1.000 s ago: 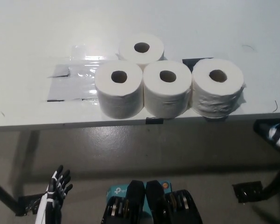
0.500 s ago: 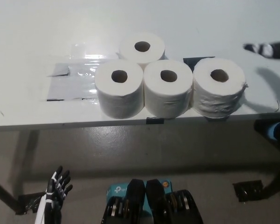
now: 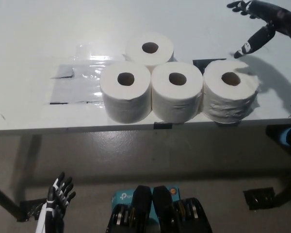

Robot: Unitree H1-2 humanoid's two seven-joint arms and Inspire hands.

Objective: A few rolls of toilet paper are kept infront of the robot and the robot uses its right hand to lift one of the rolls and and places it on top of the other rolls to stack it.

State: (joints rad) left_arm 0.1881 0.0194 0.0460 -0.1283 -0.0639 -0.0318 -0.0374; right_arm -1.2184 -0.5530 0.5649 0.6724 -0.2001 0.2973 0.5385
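Now black right hand point(image 3: 254, 24) open, up high past right white paper roll point(image 3: 230, 96); come down straight, grab roll sides. White left hand point(image 3: 56, 204) rests low, fingers apart, holds nothing

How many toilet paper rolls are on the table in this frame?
4. Three stand in a front row near the table edge: left roll, middle roll, right roll. A back roll stands behind them. None looks hidden.

White toilet paper rolls point(image 3: 177, 90) on a white table point(image 3: 34, 43) – clear, shiny tape patch point(image 3: 77, 82)
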